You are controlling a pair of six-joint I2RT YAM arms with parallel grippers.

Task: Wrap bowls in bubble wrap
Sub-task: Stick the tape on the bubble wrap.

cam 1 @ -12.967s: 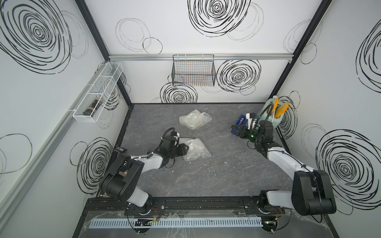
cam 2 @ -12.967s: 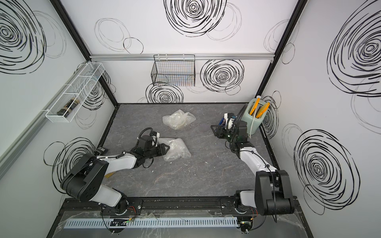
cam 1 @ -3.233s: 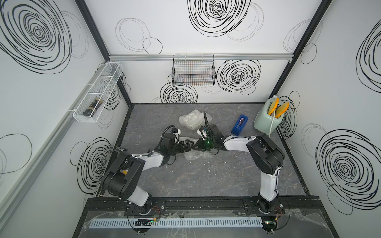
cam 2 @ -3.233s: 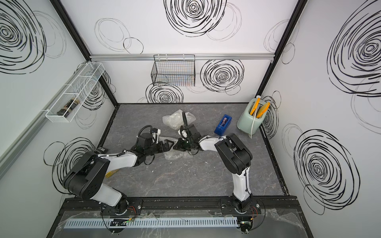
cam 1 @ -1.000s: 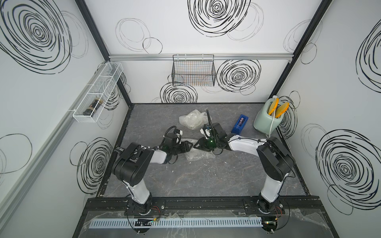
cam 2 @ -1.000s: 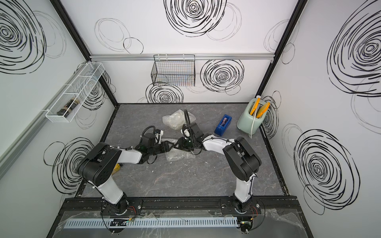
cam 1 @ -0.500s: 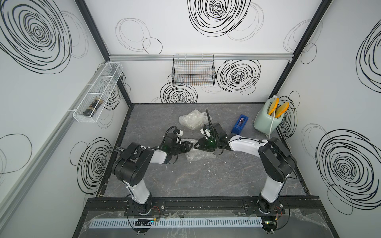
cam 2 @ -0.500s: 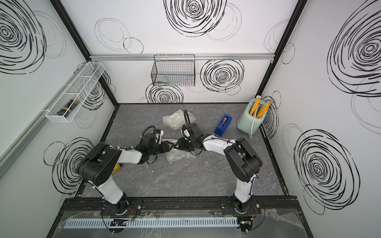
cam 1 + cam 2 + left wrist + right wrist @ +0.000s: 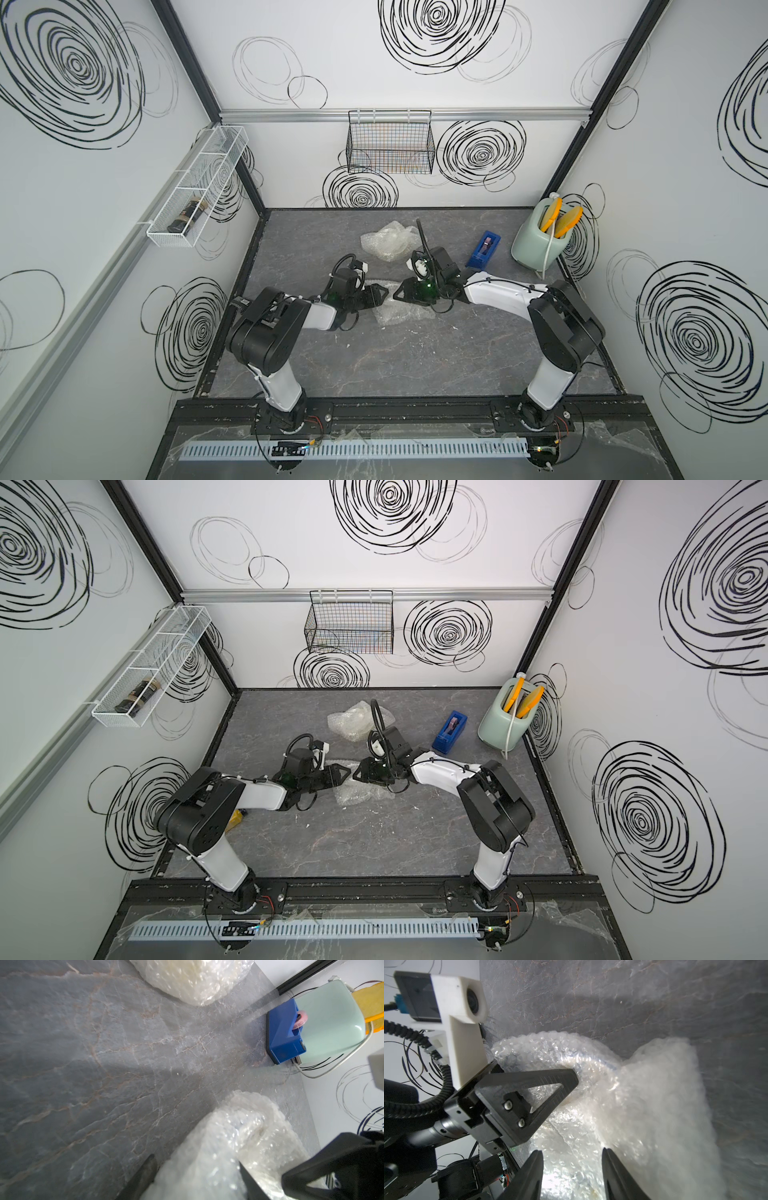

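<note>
Left claw (image 9: 197, 1180) tight on crinkly bubble wrap (image 9: 228, 1136) — right claw (image 9: 572, 1176) spread, astride the same lumpy bundle

Bubble wrap (image 9: 623, 1105): clear whitish plastic film, bubbled, crinkled, glossy highlights.
Tabletop (image 9: 83, 1053): grey stone-look surface, pale and rust veins, matt.
Tape dispenser (image 9: 282, 1028): blue plastic, smooth, satin.
Container (image 9: 328, 1018): pale green plastic, smooth, glossy.
Basket (image 9: 390, 145): thin black metal wire.
Rack (image 9: 195, 183): white coated wire mesh.
Rail (image 9: 403, 114): brushed bare metal.
Camera housing (image 9: 463, 1005): white matt plastic.
</note>
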